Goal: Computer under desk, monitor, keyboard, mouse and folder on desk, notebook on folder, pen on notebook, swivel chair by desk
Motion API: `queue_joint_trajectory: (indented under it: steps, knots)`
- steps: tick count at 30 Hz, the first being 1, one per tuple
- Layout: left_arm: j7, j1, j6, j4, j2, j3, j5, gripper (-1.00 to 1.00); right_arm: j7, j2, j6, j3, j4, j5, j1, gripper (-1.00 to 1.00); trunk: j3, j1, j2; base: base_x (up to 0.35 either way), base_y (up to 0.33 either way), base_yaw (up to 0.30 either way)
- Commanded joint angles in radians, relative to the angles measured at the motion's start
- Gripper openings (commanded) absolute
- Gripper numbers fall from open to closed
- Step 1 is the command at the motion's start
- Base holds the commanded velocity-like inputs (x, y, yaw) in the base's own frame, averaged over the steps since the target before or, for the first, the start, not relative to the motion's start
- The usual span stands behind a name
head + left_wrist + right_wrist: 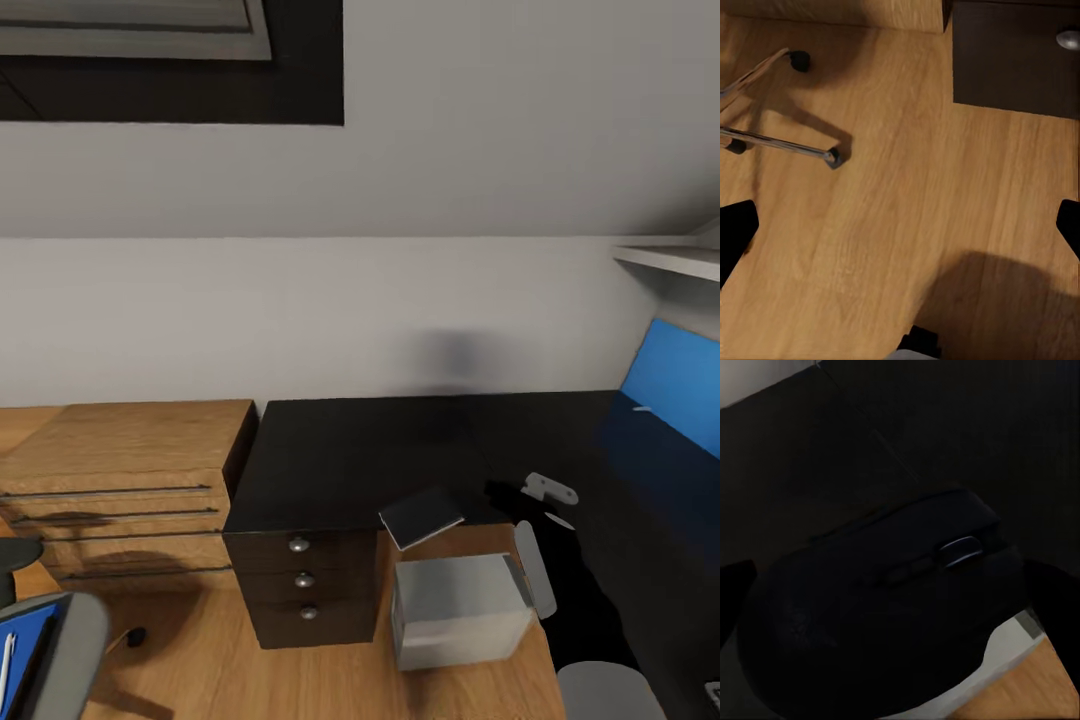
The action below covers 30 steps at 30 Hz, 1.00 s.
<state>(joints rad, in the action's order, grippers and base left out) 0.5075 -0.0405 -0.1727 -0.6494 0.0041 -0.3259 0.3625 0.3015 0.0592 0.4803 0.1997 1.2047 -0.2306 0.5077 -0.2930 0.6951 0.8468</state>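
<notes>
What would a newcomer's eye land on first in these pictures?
Probably the long black desk against the pale wall, with its three-knob drawer unit and the bright blue back panel at its right end. Next, the light grey computer on the wood floor beside the drawers, with a thin grey notebook overhanging the desk edge above it. The right wrist view shows a black mouse up close.
</notes>
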Motion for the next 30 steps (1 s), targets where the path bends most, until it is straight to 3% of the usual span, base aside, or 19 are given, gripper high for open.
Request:
queue_joint_trajectory:
  steps: [1, 12, 22, 30]
  knots:
    - [0.007, -0.001, -0.007, 0.000, 0.001, -0.006, 0.011, 1.00, 0.007, 0.001, 0.003, 0.001, 0.001, -0.010, 0.001, -1.00, -0.001, 0.000, 0.001, 0.000, 0.000, -0.240]
    - [0.009, -0.001, -0.008, 0.002, 0.013, 0.001, 0.014, 1.00, 0.009, -0.002, 0.002, -0.001, -0.005, -0.003, 0.001, -1.00, -0.001, 0.000, 0.001, 0.000, 0.000, -0.066]
    - [0.008, -0.001, -0.008, 0.002, 0.019, -0.001, 0.013, 1.00, 0.008, -0.059, -0.015, 0.052, -0.131, -0.004, 0.001, -1.00, -0.001, 0.000, 0.001, 0.000, 0.000, -0.279]
    - [0.009, -0.001, -0.008, 0.002, 0.018, -0.001, 0.013, 1.00, 0.007, -0.072, -0.052, 0.122, -0.141, -0.004, 0.001, -1.00, -0.001, 0.000, 0.001, 0.000, 0.000, -0.295]
